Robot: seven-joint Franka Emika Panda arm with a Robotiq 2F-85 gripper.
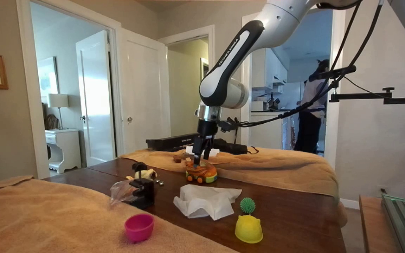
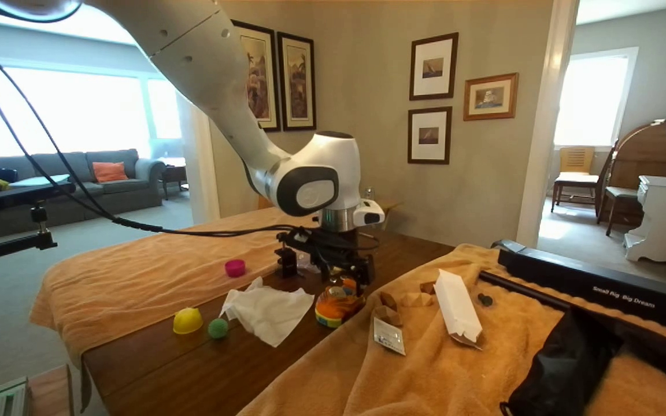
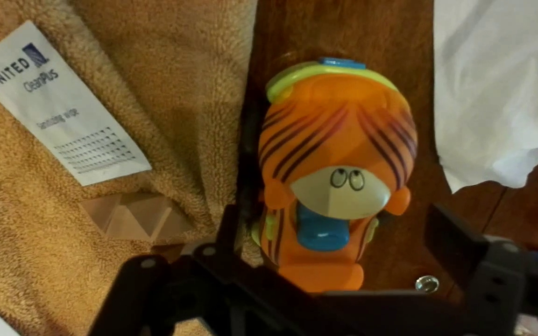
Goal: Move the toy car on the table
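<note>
The toy car (image 1: pixel 204 173) is orange with dark stripes, a yellow-green and blue trim and a pale face with eyes. It stands on the dark brown table (image 1: pixel 283 203) at the edge of a tan towel. It also shows in an exterior view (image 2: pixel 333 307) and in the wrist view (image 3: pixel 334 135). My gripper (image 1: pixel 201 160) is directly above the car, pointing down. In the wrist view the gripper (image 3: pixel 339 228) is open, one finger on each side of the car's lower end, with a gap on the right. Whether the left finger touches the car cannot be told.
A crumpled white cloth (image 1: pixel 207 202), a green spiky ball (image 1: pixel 248 205) and a yellow cup (image 1: pixel 249 229) lie near the car. A black clamp (image 1: pixel 145 191) and pink cup (image 1: pixel 139 227) stand farther off. A wipe sachet (image 3: pixel 63 107) and white box (image 2: pixel 457 306) lie on the towel.
</note>
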